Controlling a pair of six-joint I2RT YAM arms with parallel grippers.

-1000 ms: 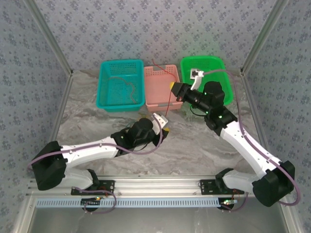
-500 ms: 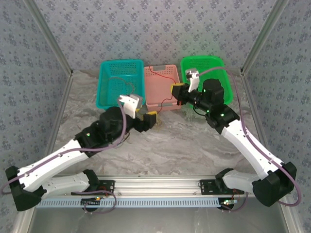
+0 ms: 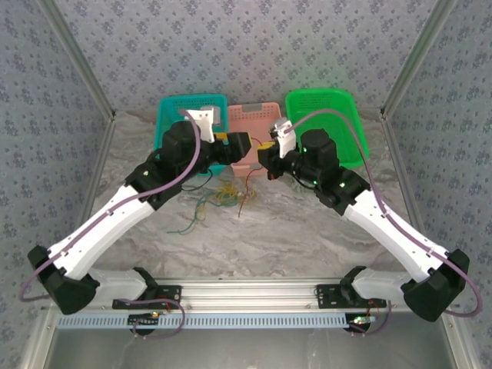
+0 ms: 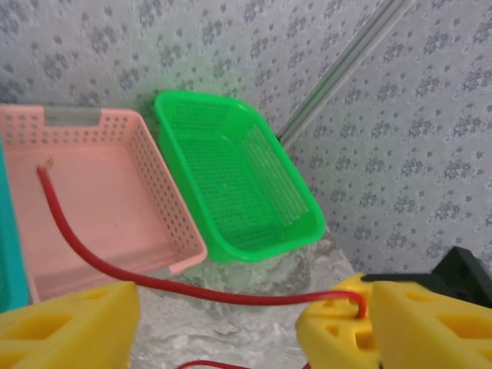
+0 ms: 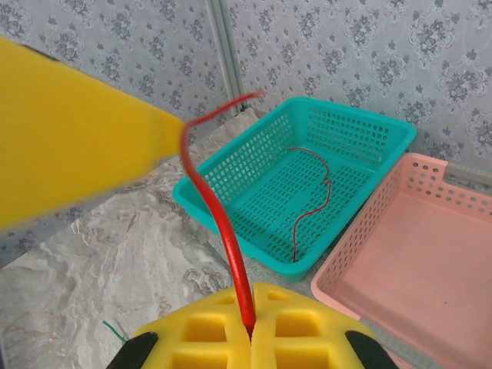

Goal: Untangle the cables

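Three baskets are lined up in a row at the back of the tabletop [image 3: 307, 231]. The pink basket [image 4: 165, 200] sits in the middle, the green basket [image 4: 284, 192] on one side of it and the teal basket [image 5: 231, 184] on the other. One thin dark cable [image 5: 298, 231] is lying in the teal one, kinked partway along and stretched roughly lengthwise over the floor.

The red cable [image 4: 231, 296] is held up in the air by the right claw [image 5: 247, 334]. Its short end runs from the pinch point, through the air, to between the left claw's fingers. The free end is seen over the pink floor, but it's high above it, not resting there, in the left wrist view. From the right wrist it's seen rising out of the pads and curving toward the back wall.

The rest of the cables are left as a loose tangle [image 3: 221, 192] on the tabletop just in front of the pink basket, with yellow-orange, green and red strands trailing away from it.

The right claw's yellow pads are pressed together, with the red cable pinched in the seam. The left claw [image 3: 237, 144] is held beside it in front of the pink basket. Its fingers [image 4: 69, 327] are spread wide and nothing is gripped between them.
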